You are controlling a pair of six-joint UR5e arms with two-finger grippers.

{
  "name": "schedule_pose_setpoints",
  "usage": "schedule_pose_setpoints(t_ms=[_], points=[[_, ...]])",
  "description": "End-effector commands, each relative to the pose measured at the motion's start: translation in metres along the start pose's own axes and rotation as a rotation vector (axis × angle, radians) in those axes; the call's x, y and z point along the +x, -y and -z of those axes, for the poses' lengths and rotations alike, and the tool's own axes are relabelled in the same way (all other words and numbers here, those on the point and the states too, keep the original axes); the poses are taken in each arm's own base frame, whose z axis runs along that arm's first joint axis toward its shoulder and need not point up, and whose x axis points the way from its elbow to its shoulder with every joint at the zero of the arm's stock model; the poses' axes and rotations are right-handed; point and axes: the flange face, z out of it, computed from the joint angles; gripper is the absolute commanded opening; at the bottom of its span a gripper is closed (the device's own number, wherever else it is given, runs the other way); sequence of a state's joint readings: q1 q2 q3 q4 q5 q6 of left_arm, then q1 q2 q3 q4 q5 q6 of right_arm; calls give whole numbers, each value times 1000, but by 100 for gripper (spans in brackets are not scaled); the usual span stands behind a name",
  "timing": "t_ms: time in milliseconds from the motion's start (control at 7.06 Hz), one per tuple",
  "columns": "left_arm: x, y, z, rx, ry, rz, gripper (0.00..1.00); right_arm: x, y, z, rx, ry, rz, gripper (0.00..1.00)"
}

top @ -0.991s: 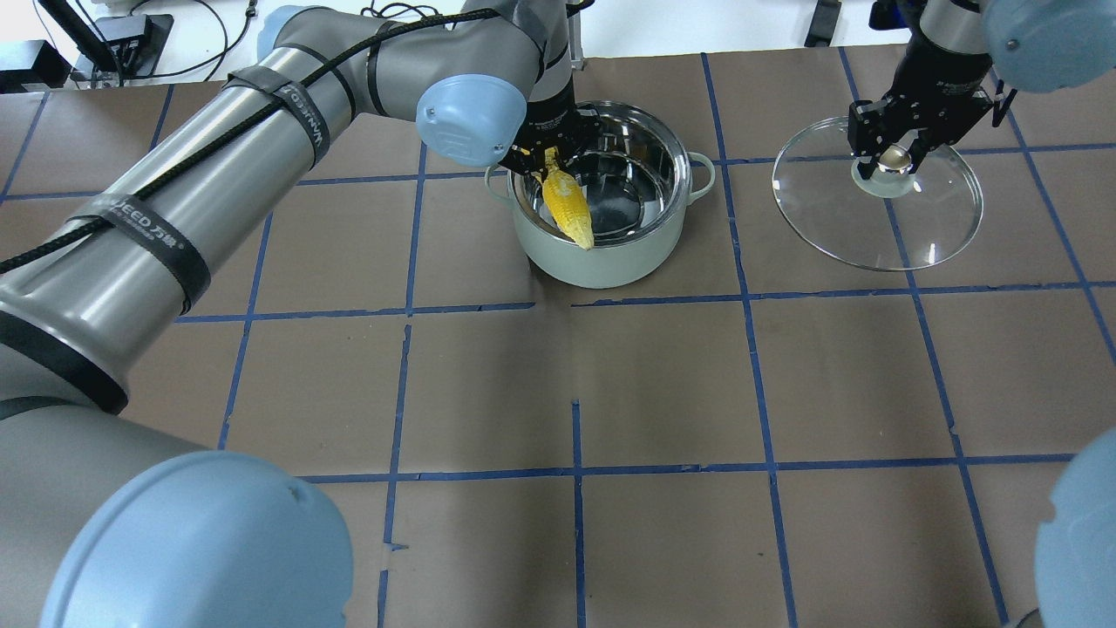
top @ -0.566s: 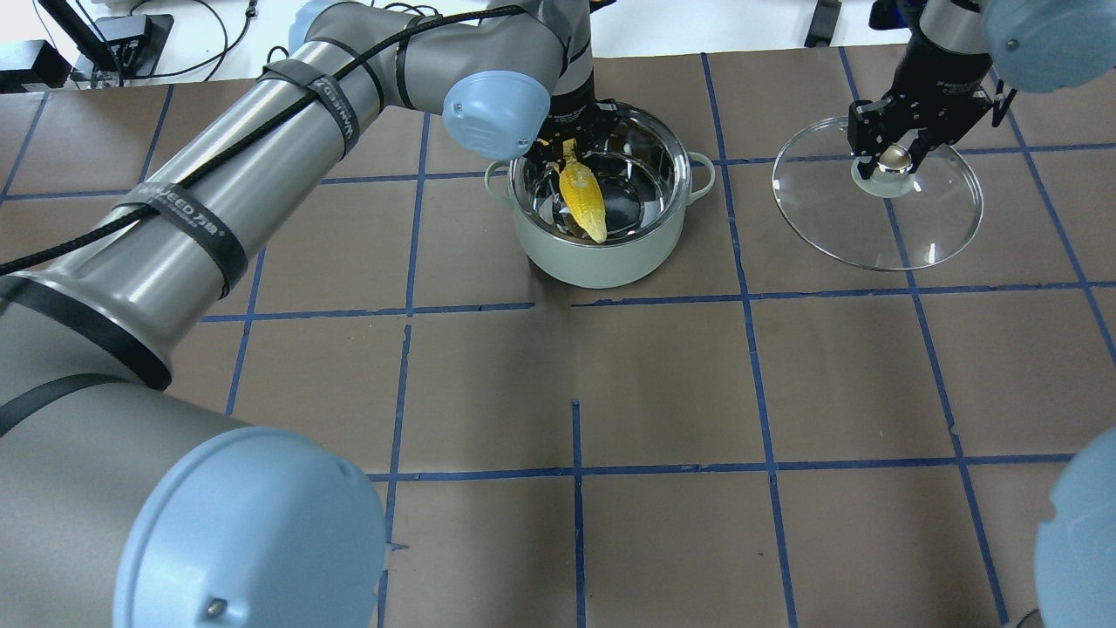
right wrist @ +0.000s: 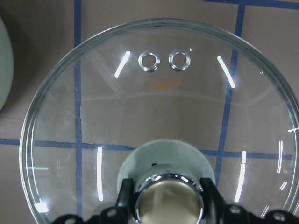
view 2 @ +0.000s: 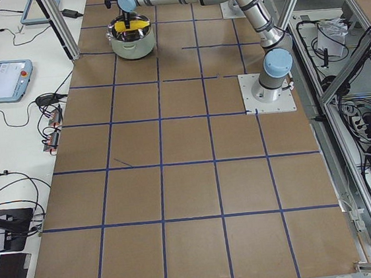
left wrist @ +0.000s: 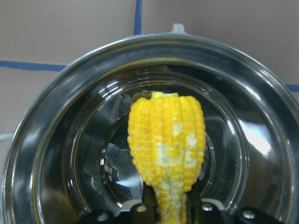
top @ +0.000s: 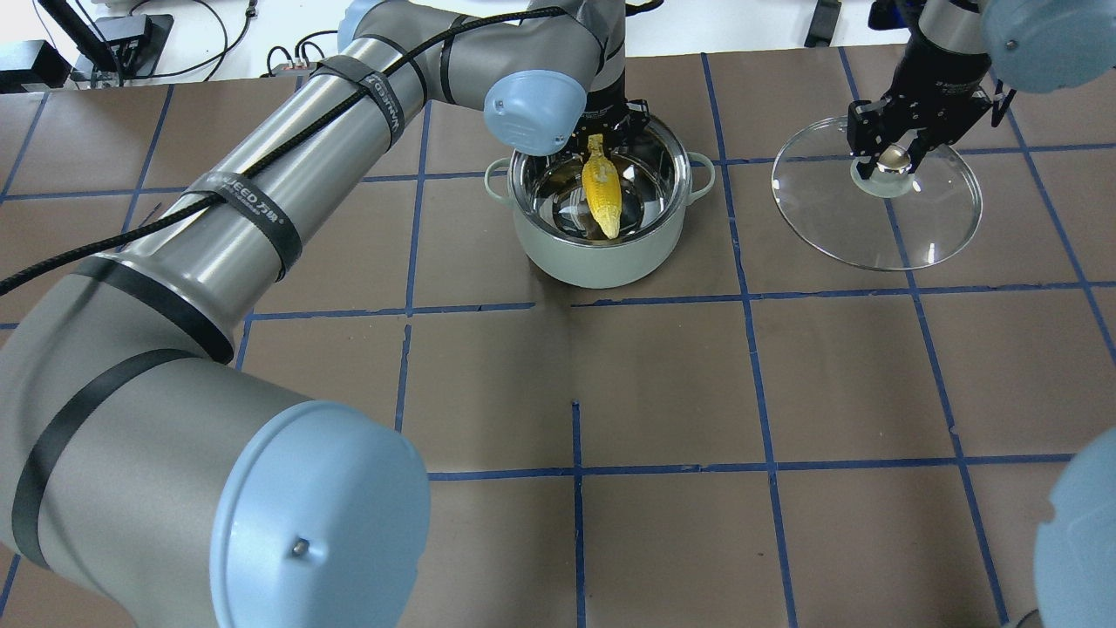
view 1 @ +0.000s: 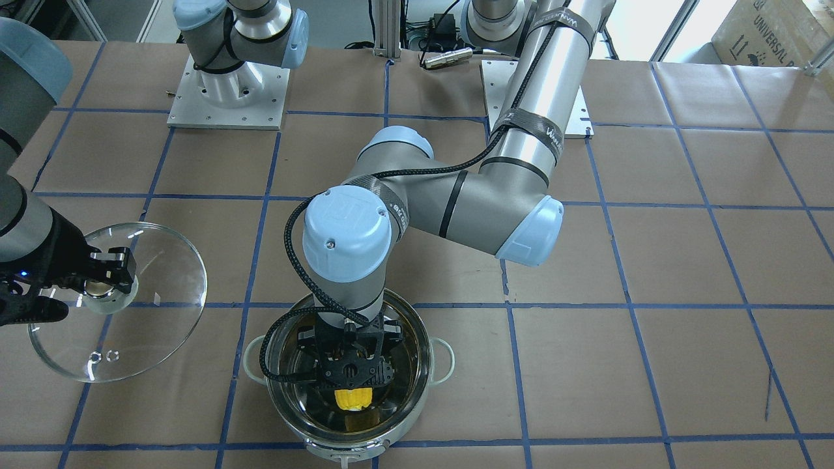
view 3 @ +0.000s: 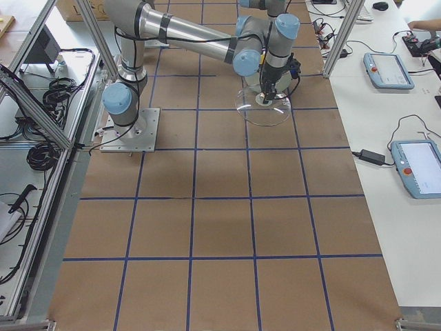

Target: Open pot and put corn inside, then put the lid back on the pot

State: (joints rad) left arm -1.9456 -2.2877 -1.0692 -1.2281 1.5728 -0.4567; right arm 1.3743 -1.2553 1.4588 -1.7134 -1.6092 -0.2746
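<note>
The steel pot [top: 596, 262] stands open at the far middle of the table. My left gripper [top: 596, 139] is shut on one end of the yellow corn [top: 604, 190] and holds it tilted inside the pot's mouth, its free end pointing down. In the left wrist view the corn [left wrist: 167, 140] hangs over the pot's shiny bottom [left wrist: 51, 140]. My right gripper [top: 894, 160] is shut on the knob of the glass lid [top: 924, 222], to the right of the pot. The right wrist view shows the lid [right wrist: 163, 107] and its two ring vents. The lid does not touch the table.
Brown paper with blue tape lines covers the table [top: 663, 392]. My left arm [top: 261, 192] reaches across the left half to the pot. A gap of about a hand's width lies between the pot and the lid.
My left gripper has carried the corn to the right and farther away, from over the pot's near-left rim to over its middle. The right gripper and the lid have not moved.
</note>
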Motion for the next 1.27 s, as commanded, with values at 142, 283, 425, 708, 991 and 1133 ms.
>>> schedule_pose_setpoints(t_ms=[142, 283, 425, 708, 991, 1133], points=[[-4, -1, 10, 8, -1, -2, 100, 0, 0, 1, 3, 1, 0, 7], [-6, -1, 13, 9, 1, -34, 100, 0, 0, 3, 6, 0, -2, 7], [-12, 1, 23, 18, 0, -77, 100, 1, 2, 7, 14, -4, -2, 7], [-62, -11, 35, -14, 21, -169, 100, -9, 8, 33, 65, -19, -10, 7], [-175, -48, 54, -67, 38, -164, 100, -62, 18, 61, 114, -27, -18, 7], [-221, -74, 59, -92, 43, -107, 100, -101, 21, 63, 131, -20, -48, 7]])
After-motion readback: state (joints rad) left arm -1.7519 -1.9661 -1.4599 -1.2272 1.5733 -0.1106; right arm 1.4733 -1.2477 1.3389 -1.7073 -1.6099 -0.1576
